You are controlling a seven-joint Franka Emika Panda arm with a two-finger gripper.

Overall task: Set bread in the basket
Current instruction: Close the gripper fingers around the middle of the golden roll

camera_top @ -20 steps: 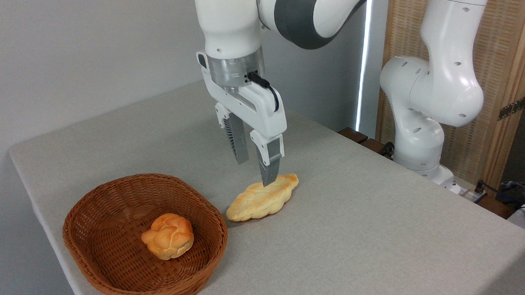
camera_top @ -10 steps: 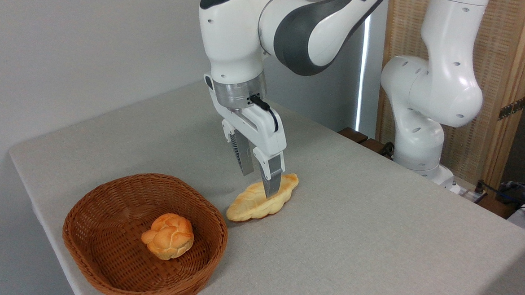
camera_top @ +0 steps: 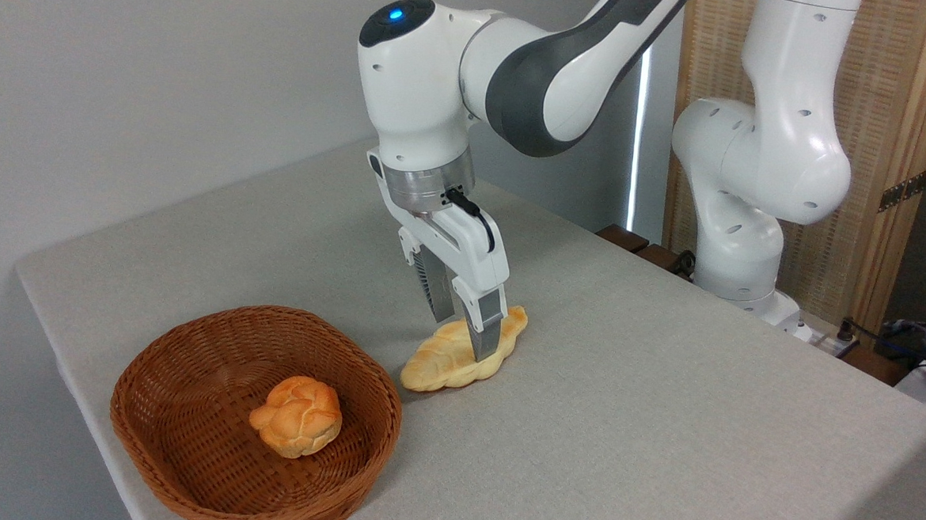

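The bread (camera_top: 435, 364), a pale golden braided loaf, lies on the table just right of the basket (camera_top: 204, 322), a round brown wicker one at the front left. My gripper (camera_top: 464, 333) has come down over the loaf's right half. It is open, with one finger (camera_top: 487, 342) in front of the loaf and the other behind it. The loaf still rests flat on the table.
A small round orange-brown knotted bun (camera_top: 296, 415) sits in the basket. The grey table (camera_top: 662, 397) ends in an edge at the left and back. The arm's white base (camera_top: 737, 250) stands at the back right, before a wooden screen (camera_top: 890, 116).
The gripper has dropped from just above the loaf until its fingers straddle it. The loaf and the basket have not moved.
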